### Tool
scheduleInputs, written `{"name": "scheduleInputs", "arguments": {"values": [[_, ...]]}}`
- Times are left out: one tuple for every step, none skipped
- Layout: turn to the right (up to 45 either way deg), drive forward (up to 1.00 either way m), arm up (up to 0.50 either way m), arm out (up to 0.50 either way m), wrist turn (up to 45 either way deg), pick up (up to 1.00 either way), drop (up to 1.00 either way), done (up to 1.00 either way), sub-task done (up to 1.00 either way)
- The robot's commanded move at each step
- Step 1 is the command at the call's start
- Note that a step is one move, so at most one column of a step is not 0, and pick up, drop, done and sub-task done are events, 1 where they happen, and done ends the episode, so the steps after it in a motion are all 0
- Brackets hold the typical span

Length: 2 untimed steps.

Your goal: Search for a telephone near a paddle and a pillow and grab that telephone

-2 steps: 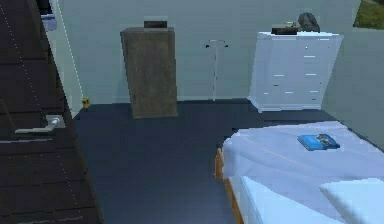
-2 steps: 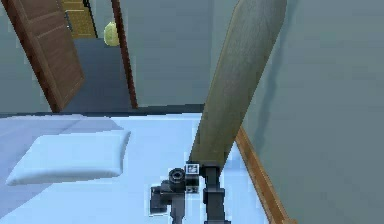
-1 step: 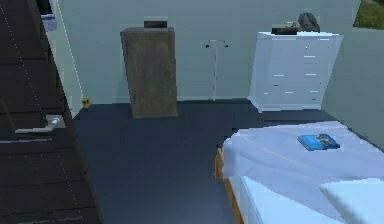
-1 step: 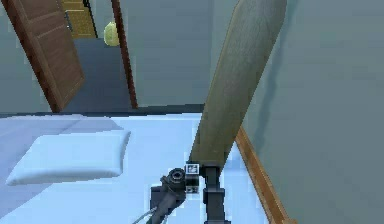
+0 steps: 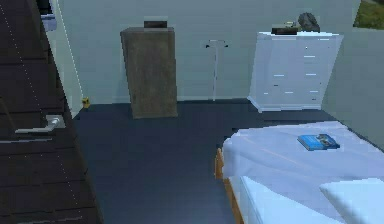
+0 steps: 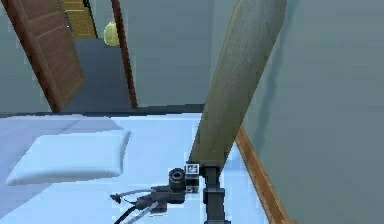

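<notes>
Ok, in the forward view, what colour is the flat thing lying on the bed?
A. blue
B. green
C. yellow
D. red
A: the flat thing lying on the white sheet of the bed is blue.

the pale bed [image 6: 160,135] spreads behind the tool [image 6: 128,203]. a white pillow [image 6: 70,158] lies flat on it, left of the tool and a little farther out. in the forward view a blue book [image 5: 318,142] rests on the same bed.
</notes>
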Motion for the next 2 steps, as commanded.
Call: {"name": "scheduleInputs", "arguments": {"values": [[0.0,0.0,0.0,0.0,45.0,0.0,0.0,0.0,0.0],[0.0,0.0,0.0,0.0,18.0,0.0,0.0,0.0,0.0]]}}
